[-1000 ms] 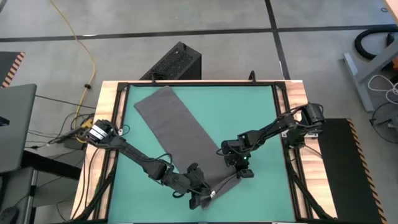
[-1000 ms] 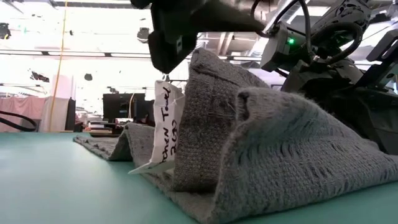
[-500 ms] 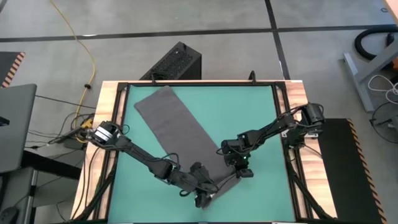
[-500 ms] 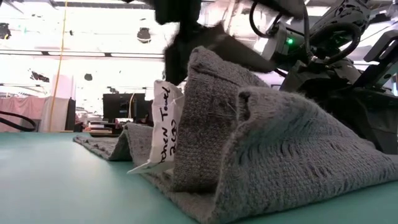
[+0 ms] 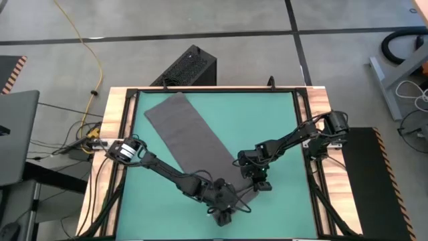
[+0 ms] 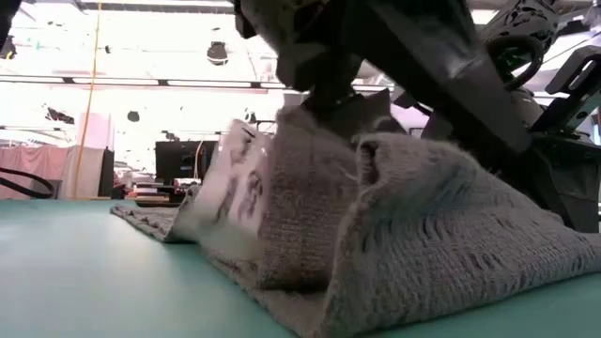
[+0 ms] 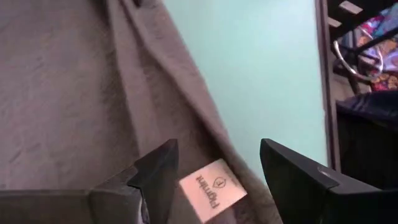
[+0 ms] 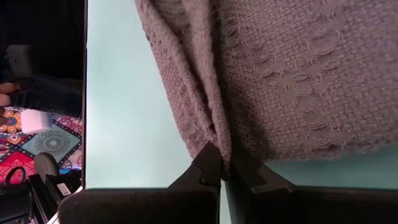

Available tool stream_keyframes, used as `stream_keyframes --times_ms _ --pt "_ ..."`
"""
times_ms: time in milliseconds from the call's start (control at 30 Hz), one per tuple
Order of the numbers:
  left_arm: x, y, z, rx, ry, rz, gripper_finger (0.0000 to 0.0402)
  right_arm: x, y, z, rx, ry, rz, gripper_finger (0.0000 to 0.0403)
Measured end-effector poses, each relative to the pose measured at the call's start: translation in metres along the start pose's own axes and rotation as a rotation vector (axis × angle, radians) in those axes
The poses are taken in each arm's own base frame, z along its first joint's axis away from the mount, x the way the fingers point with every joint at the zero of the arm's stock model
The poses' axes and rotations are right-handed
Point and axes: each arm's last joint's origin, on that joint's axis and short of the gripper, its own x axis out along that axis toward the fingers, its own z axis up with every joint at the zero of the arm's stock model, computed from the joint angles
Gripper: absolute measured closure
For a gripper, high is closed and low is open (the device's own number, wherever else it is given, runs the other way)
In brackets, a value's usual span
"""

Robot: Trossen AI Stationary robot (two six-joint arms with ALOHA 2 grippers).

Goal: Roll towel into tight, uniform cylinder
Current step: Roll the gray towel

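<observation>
Your towel (image 5: pixel 194 137) lies diagonal on the green mat (image 5: pixel 267 120), far end toward 11 o'clock, near end bunched up around 5 o'clock. Your right gripper (image 8: pixel 222 167) is clamped on a pinched towel fold. Your left gripper (image 7: pixel 217 171) sits w/ fingers apart over the white tag (image 7: pixel 211 188), gripping nothing, at the near edge.

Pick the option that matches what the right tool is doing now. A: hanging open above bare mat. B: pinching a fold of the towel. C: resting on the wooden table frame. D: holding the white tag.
B: in the right wrist view the right tool has its fingers closed together on a gathered fold of the towel, while the white tag lies between the left tool's open fingers.
</observation>
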Motion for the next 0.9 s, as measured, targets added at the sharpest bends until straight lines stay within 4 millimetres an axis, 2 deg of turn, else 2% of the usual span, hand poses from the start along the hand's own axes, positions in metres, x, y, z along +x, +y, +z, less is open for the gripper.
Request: stream_keyframes --times_ms 200,300,467,733,900 --pt "-0.004 -0.010 0.014 0.067 0.013 -0.012 0.0187 0.000 0.000 0.000 -0.001 -0.001 0.001 0.0378" --pt "-0.009 -0.011 0.021 0.077 0.028 0.047 0.0187 0.000 0.000 0.000 0.000 -0.001 0.001 0.0378" --pt "-0.011 0.001 0.022 0.022 0.093 0.128 0.0187 0.000 0.000 0.000 -0.001 -0.001 0.001 0.0378" --pt "0.010 0.016 0.015 -0.058 0.189 0.066 0.0187 0.000 0.000 0.000 -0.001 -0.001 0.001 0.0378" --pt "0.019 0.016 0.012 -0.088 0.221 -0.036 0.0187 0.000 0.000 0.000 -0.002 0.003 0.000 0.0378"
